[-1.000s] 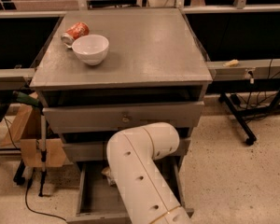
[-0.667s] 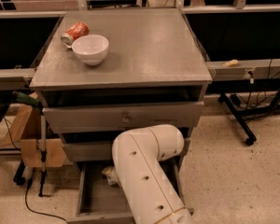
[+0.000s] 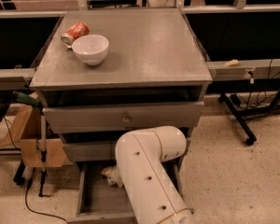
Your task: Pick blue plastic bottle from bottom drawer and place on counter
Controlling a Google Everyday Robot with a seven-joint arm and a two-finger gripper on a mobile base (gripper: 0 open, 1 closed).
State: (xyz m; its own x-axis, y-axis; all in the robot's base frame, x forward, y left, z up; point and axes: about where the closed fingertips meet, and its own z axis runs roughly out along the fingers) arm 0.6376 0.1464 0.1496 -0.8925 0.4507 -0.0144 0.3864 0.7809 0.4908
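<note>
The grey cabinet's bottom drawer (image 3: 95, 200) is pulled open at the lower edge of the camera view. My white arm (image 3: 147, 171) reaches down into it from the front. The gripper is hidden behind the arm, somewhere inside the drawer. A pale, whitish thing (image 3: 111, 175) pokes out at the arm's left side over the drawer floor. It may be the blue plastic bottle, but too little shows to be sure. The counter (image 3: 144, 45) is the flat grey top of the cabinet.
A white bowl (image 3: 90, 48) and an orange-red soda can (image 3: 75, 32) on its side sit at the counter's back left. The top drawer (image 3: 123, 116) and middle drawer (image 3: 86, 149) stand slightly out. A cardboard piece (image 3: 30, 136) leans at the left, a black stand leg (image 3: 238, 120) at the right.
The arm's elbow has shifted a little to the right. The pale thing beside it stays in about the same place.
</note>
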